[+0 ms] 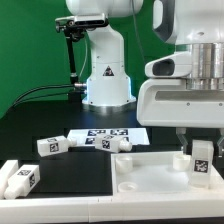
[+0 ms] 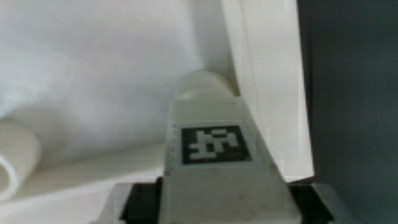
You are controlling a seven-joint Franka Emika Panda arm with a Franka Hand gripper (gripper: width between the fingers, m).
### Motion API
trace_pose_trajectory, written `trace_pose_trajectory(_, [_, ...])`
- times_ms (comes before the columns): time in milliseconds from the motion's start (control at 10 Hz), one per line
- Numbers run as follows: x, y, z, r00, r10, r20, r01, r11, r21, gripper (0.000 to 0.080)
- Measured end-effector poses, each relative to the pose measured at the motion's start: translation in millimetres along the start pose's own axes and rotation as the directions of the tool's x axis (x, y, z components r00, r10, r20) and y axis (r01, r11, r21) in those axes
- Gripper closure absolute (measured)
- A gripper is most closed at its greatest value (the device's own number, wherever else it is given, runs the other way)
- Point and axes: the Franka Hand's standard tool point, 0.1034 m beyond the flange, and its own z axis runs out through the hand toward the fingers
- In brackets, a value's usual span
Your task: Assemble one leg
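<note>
My gripper [image 1: 201, 158] is shut on a white leg [image 1: 202, 163] with a black-and-white tag and holds it upright at the near right corner of the large white tray-like piece [image 1: 150, 177]. In the wrist view the leg [image 2: 217, 140] fills the middle between my fingers, its far end against the tray's raised rim [image 2: 267, 80]. Other legs lie loose: one [image 1: 51, 146] near the marker board, one [image 1: 110, 144] at the tray's far edge, and one [image 1: 20, 177] at the exterior view's left front.
The marker board [image 1: 105, 134] lies flat behind the tray. The robot's white base [image 1: 107, 75] stands at the back with a black cable to its left. A round white boss [image 2: 15, 160] shows inside the tray in the wrist view.
</note>
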Motion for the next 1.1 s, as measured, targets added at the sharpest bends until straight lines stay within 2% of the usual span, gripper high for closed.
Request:
trace_pose_trajectory(200, [0.4, 1.0, 0.8, 0.949, 0.315, -0.002, -0.315, 0.949, -0.006, 0.0512])
trace_pose_trajectory(400, [0.9, 2.0, 1.4, 0.755, 0.656, 0.027, -0.656, 0.755, -0.009, 0.0512])
trace_pose_trajectory(600, [1.1, 5.8, 1.7, 0.546, 0.835, 0.069, -0.837, 0.547, 0.008, 0.0512])
trace_pose_trajectory(800, [-0.1, 4.8, 2.3, 0.545, 0.835, 0.068, -0.838, 0.546, 0.006, 0.0498])
trace_pose_trajectory(900, [-0.8, 4.3, 2.5, 0.567, 0.821, 0.067, -0.823, 0.568, 0.007, 0.0307])
trace_pose_trajectory(1000, [-3.0, 1.8, 2.5, 0.702, 0.709, 0.061, -0.711, 0.703, 0.011, 0.0200])
trace_pose_trajectory(1100, [-1.1, 0.7, 2.1, 0.852, 0.522, 0.050, -0.524, 0.851, 0.038, 0.0165])
